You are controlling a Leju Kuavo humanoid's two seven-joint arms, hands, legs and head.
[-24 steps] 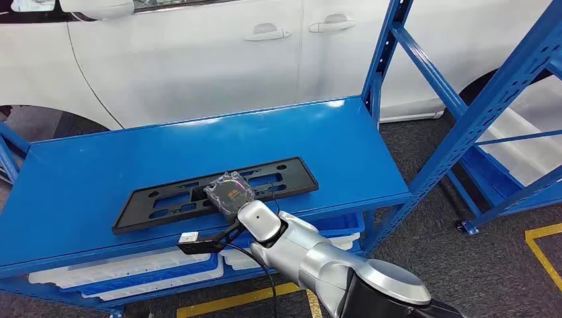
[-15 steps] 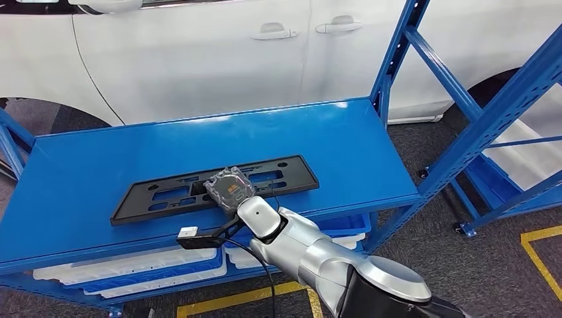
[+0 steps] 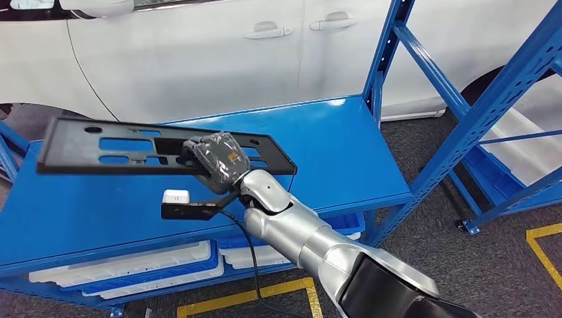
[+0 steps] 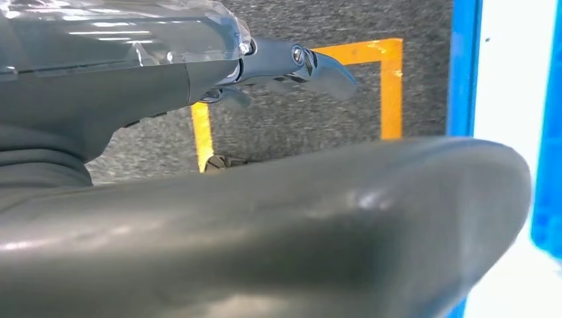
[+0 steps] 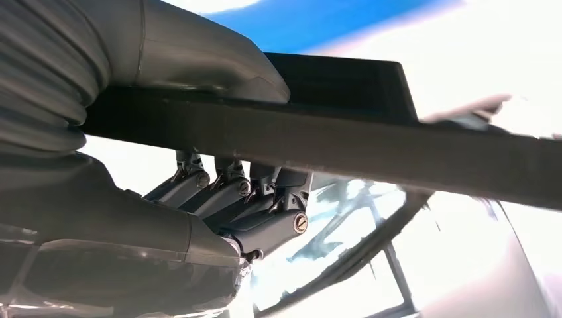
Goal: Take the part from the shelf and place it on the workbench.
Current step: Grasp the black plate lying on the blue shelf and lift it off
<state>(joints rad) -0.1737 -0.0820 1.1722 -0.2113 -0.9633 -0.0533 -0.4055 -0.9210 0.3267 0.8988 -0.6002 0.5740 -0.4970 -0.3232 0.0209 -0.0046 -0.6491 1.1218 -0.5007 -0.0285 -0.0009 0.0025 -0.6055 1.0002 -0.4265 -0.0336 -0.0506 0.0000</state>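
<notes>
Head view: the right robot hand [image 3: 215, 159] grips a long black slotted part [image 3: 112, 147] near its middle and holds it in the air above the blue shelf [image 3: 344, 142], roughly level, with its left end short of the shelf's left edge. The shelf surface beneath the part is bare blue metal, bounded on the right by a blue upright post [image 3: 384, 53]; a white car [image 3: 199, 53] stands just behind the back edge. Under the shelf, white trays [image 3: 126, 268] sit on a lower level; their contents cannot be made out. Dark carpet with yellow floor tape [image 3: 543, 255] lies to the right. Left wrist view: the left robot hand [image 4: 219, 66] hangs over grey carpet marked with a yellow line [image 4: 392, 86]; its dark fingers [image 4: 311, 63] stand open, holding nothing. Right wrist view: the thumb [image 5: 219, 63] presses on one face of the black part [image 5: 424, 149] and the dark fingers [image 5: 265, 205] clamp the opposite face.
</notes>
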